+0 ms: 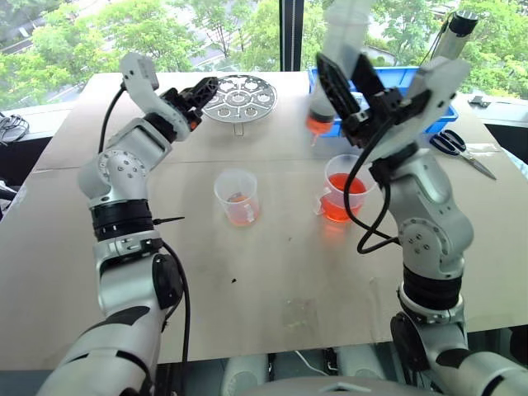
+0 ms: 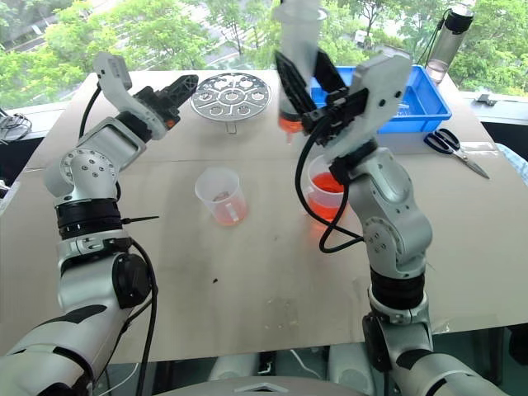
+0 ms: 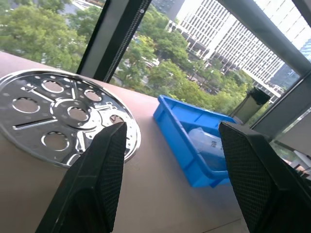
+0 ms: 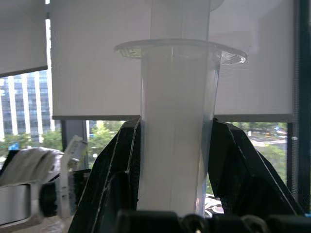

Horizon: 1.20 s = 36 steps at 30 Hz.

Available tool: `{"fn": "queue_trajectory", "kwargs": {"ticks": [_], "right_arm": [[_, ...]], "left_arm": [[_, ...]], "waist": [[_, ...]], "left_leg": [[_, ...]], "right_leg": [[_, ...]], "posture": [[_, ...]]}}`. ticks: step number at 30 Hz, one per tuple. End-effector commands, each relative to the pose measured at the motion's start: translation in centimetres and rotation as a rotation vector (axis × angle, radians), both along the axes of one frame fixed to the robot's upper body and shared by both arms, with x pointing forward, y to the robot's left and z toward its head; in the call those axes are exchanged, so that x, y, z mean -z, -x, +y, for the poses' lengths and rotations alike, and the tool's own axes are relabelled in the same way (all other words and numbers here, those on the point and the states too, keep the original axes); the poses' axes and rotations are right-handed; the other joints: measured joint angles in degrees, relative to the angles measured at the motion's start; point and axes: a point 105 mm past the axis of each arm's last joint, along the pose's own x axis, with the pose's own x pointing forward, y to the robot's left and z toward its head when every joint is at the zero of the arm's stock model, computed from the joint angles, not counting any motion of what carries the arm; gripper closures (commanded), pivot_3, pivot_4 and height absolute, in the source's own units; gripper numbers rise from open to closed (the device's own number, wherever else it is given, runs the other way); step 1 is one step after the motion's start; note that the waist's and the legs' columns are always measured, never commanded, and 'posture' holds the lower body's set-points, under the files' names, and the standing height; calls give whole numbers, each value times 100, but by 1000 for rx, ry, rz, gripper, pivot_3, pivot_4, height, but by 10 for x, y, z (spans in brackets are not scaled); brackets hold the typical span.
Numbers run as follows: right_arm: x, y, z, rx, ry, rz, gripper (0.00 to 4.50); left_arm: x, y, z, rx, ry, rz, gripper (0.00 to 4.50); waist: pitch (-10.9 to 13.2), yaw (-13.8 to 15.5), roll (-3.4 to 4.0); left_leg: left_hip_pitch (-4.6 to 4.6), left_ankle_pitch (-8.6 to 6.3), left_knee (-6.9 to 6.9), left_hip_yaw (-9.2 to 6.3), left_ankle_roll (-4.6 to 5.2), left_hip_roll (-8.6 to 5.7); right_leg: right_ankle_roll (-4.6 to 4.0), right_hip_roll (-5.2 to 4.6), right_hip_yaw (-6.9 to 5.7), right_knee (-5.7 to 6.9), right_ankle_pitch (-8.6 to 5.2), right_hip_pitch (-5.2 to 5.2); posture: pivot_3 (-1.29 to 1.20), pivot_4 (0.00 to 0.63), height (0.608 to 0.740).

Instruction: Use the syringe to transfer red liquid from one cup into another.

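syringe point(image 2: 299, 62): upper barrel and plunger run off the top edge of both head views; motion-blurred, so no markings can be read
syringe tip: an orange-red smear, shape unclear
handled beaker point(image 1: 343, 198): its near side is covered by the right arm and black cable
blue tray point(image 2: 425, 97): left part is hidden behind the right claw point(image 2: 307, 82) and syringe
pale thing in blue tray: too blurred to name
bottle point(image 2: 453, 31): cap is just below the top edge
scissors point(image 1: 459, 150): the blades are together
desk point(image 1: 272, 272): near edge is partly hidden by the arms
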Motion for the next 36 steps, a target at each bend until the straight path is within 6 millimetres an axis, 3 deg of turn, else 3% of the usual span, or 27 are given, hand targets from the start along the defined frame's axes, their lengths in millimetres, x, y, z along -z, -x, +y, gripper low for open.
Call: {"fn": "queue_trajectory", "kwargs": {"ticks": [1, 8, 12, 18, 24, 30, 36], "right_arm": [[-10, 5, 20, -96, -4, -62, 3008], [9, 3, 75, -254, 33, -49, 3009], [20, 5, 92, -308, 40, -29, 3010], [46, -3, 101, -293, 79, 5, 3010], [55, -7, 113, -307, 71, 20, 3010], [68, -6, 125, -320, 93, 15, 3013], [71, -6, 130, -332, 97, 9, 3024]], "left_arm": [[-21, 4, 2, 8, -31, -81, 1475], [-22, 10, 9, 5, -87, -96, 1475], [-23, 14, 15, -7, -96, -100, 1475], [-36, 25, 15, 17, -138, -141, 1475], [-61, 47, 16, 94, -174, -193, 1475], [-90, 81, 13, 226, -222, -248, 1475], [-96, 104, 8, 340, -283, -236, 1475]], "waist": [[0, -4, 0], [0, -63, 0], [0, -79, -1], [1, -119, -2], [2, -172, -1], [5, -172, -2], [5, -157, -5]], "left_leg": [[-3, 0, -1, 0, 0, 0], [-7, 0, -10, 10, -1, 1], [-14, 1, -8, 5, -1, 0], [-15, 2, -7, 2, -5, 1], [-14, 2, -8, -5, -6, 1], [-15, 2, -9, -10, -6, 2], [-14, 2, -9, -17, -6, 2]], "right_leg": [[0, 0, -5, 2, 0, 0], [0, 1, -9, 2, 0, -1], [0, -2, -15, 0, 0, -3], [0, -2, -23, 4, 0, -3], [0, -3, -21, 3, 0, -4], [0, -3, -19, 4, 0, -7], [0, -5, -16, 7, 0, -10]], "posture": [[0, 150, 740], [0, 150, 740], [0, 150, 740], [0, 150, 740], [0, 150, 740], [0, 150, 740], [0, 150, 740]]}}
